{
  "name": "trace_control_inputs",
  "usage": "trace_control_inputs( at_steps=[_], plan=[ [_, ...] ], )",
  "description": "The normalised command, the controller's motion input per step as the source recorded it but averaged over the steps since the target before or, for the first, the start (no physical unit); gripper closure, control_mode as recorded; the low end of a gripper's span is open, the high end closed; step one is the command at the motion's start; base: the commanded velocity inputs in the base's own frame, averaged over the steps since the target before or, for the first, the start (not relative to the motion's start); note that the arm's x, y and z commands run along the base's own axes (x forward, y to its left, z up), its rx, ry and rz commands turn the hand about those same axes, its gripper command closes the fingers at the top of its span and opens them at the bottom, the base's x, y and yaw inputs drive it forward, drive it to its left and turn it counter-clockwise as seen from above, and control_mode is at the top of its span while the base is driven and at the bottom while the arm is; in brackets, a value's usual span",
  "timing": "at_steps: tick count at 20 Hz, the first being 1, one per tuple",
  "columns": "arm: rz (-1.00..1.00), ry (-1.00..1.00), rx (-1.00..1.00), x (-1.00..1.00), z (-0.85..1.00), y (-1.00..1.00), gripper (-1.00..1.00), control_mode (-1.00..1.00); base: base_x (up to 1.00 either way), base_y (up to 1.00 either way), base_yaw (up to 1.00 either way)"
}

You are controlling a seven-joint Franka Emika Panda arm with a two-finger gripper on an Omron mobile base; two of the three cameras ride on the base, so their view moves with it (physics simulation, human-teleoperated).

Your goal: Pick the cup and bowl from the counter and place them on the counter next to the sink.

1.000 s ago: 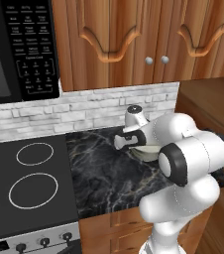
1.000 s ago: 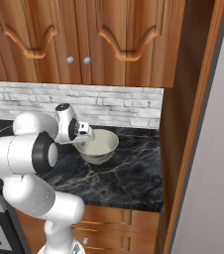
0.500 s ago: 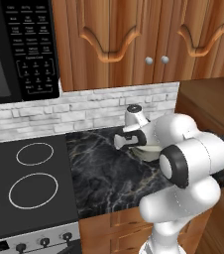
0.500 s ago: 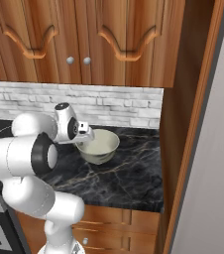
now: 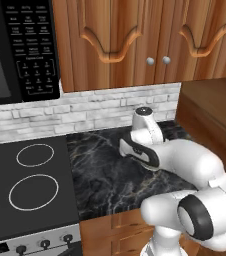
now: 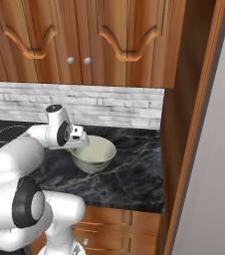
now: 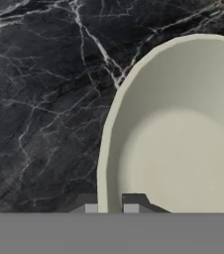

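A white robot arm reaches over a black marble counter [image 6: 134, 174] beneath wooden cabinets [image 6: 109, 40]. A cream bowl [image 6: 95, 153] sits upright on the counter near the brick backsplash [image 6: 109, 104], right of a black stovetop [image 5: 30, 185]. The end effector [image 7: 110, 206] is closed on the bowl's rim, one finger inside the wall and one outside.

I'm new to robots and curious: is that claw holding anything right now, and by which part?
Yes: the gripper pinches the bowl by its rim, one finger on each side.
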Motion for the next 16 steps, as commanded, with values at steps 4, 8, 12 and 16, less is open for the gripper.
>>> trace_control_inputs(
  at_steps=[4,8,12,16],
  plan=[
    [0.00,-0.09,0.02,-0.64,0.10,0.00,1.00,-1.00,0.00,0.00,0.00],
    [0.00,-0.05,0.02,-0.87,0.46,0.00,1.00,-1.00,0.00,0.00,0.00],
    [0.00,0.00,0.01,-0.81,0.76,0.00,1.00,-1.00,0.00,0.00,0.00],
    [0.00,0.08,0.00,-0.83,0.99,0.00,1.00,-1.00,0.00,0.00,0.00]
  ],
)
